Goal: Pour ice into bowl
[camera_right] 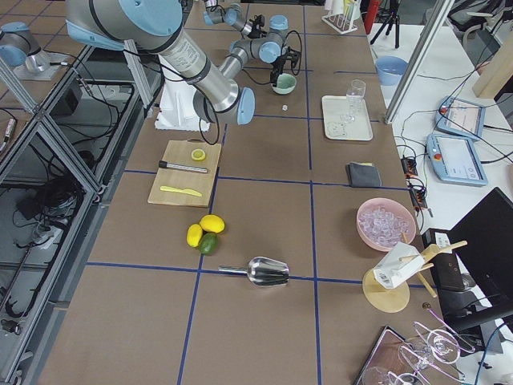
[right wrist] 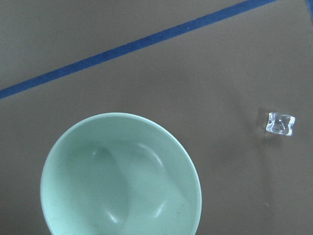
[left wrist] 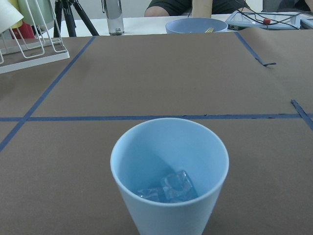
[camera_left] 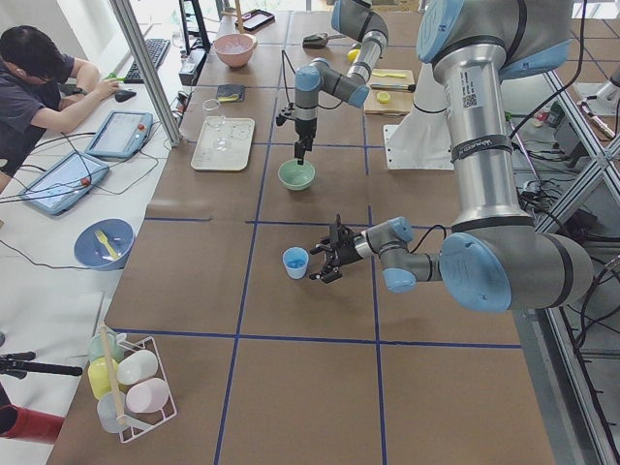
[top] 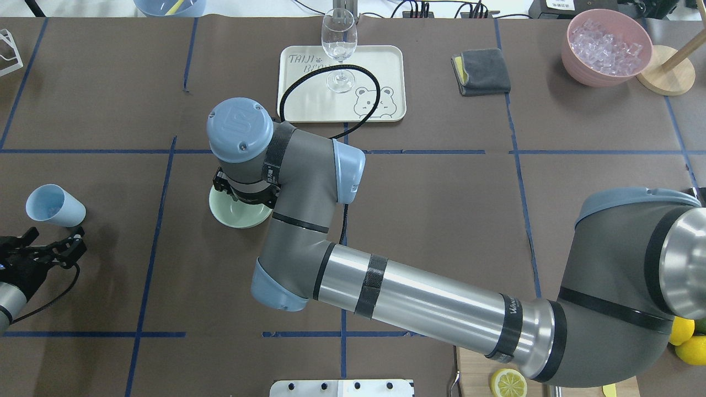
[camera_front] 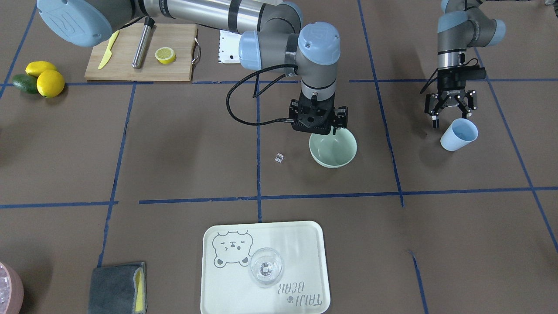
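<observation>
Front-facing view, right claw (camera_front: 323, 126) vertical over bowl (camera_front: 339, 156), left claw (camera_front: 451, 117) spread

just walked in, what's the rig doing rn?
The right gripper hangs over the bowl, at its rim on the robot's side; whether it grips the rim is unclear. The bowl is empty, and one loose cube lies on the table beside it. The left gripper sits open just behind the cup, not holding it. The cup stands upright with ice in it. The pour is not yet done.
</observation>
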Action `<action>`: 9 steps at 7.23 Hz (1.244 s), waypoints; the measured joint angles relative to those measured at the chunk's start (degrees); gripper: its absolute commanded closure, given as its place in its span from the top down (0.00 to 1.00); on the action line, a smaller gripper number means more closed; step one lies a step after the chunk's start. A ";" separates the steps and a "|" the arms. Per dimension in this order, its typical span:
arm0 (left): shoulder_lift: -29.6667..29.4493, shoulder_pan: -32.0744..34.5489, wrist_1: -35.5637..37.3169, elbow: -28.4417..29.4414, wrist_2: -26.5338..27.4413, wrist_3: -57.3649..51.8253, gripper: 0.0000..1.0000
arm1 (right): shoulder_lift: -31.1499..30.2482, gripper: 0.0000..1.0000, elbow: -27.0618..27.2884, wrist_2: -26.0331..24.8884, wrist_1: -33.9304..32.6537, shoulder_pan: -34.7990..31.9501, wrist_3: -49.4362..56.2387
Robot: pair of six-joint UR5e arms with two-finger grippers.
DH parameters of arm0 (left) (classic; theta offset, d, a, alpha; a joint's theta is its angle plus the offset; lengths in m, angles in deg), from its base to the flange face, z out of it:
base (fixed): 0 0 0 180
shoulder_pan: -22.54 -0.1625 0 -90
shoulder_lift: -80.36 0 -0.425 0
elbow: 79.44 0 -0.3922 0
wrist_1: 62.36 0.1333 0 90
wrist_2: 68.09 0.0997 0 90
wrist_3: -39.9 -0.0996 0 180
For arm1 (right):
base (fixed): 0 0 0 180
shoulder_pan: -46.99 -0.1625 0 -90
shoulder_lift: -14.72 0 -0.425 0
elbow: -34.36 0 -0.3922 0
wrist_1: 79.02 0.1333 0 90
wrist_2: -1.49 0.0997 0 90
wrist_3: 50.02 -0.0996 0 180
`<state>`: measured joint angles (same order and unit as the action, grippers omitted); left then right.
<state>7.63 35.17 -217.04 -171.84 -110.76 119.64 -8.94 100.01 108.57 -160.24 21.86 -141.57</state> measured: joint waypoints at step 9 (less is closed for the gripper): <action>-4.27 5.28 -0.68 3.81 0.69 -4.99 0.96 | -5.22 1.00 12.95 0.38 -9.80 -0.76 0.73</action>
<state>3.35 40.45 -217.73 -168.03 -110.08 114.66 -14.17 112.96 108.95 -170.04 21.10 -140.85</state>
